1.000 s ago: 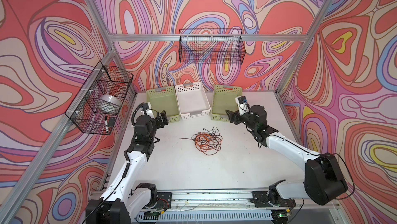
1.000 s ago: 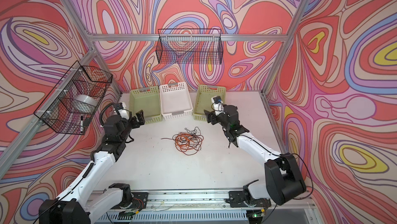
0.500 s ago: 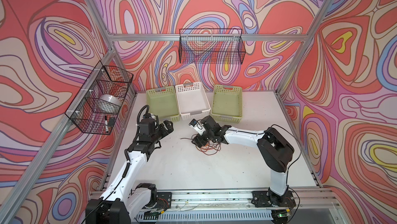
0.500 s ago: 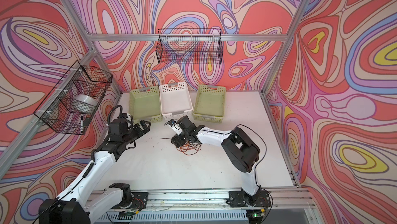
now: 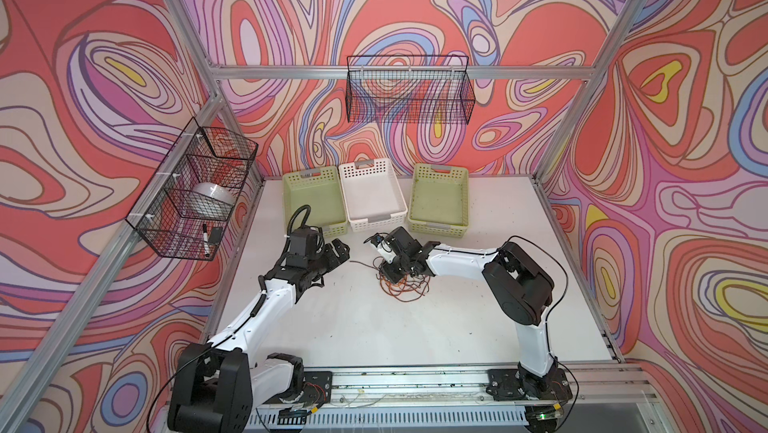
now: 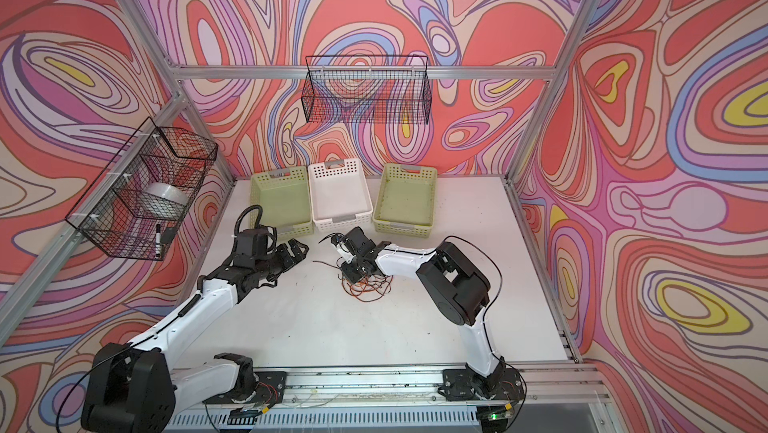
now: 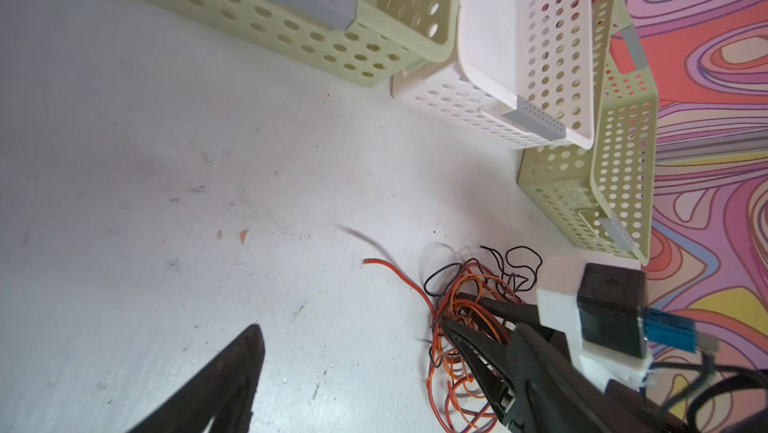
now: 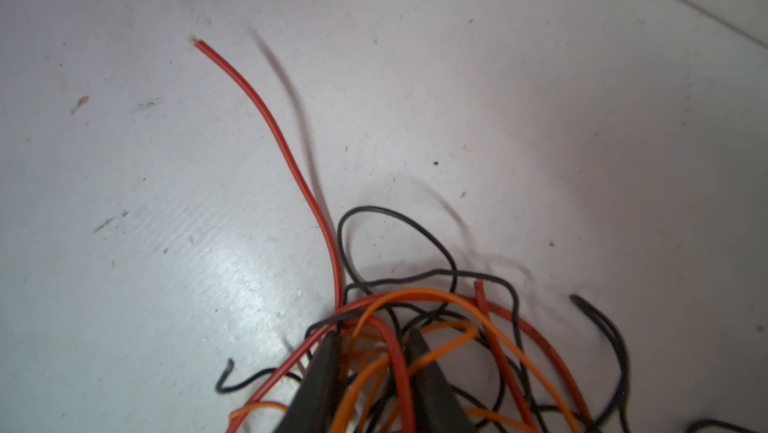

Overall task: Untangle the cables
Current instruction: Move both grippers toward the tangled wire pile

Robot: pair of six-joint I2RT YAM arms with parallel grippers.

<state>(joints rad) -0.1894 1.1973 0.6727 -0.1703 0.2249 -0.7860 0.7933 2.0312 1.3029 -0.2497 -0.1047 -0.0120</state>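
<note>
On the table [image 5: 365, 327], the cables [image 5: 405, 288] lie heaped. The right gripper [image 8: 376, 341] seems pinched on red and orange strands together, so pulling could tighten the knot. The left gripper [image 5: 341, 250] gapes empty nearby.

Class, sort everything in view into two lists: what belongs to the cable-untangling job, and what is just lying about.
Job: orange cable, red cable, black cable, left gripper, right gripper.

Lying about: green baskets, white basket, wire baskets, white roll, marker.
</note>
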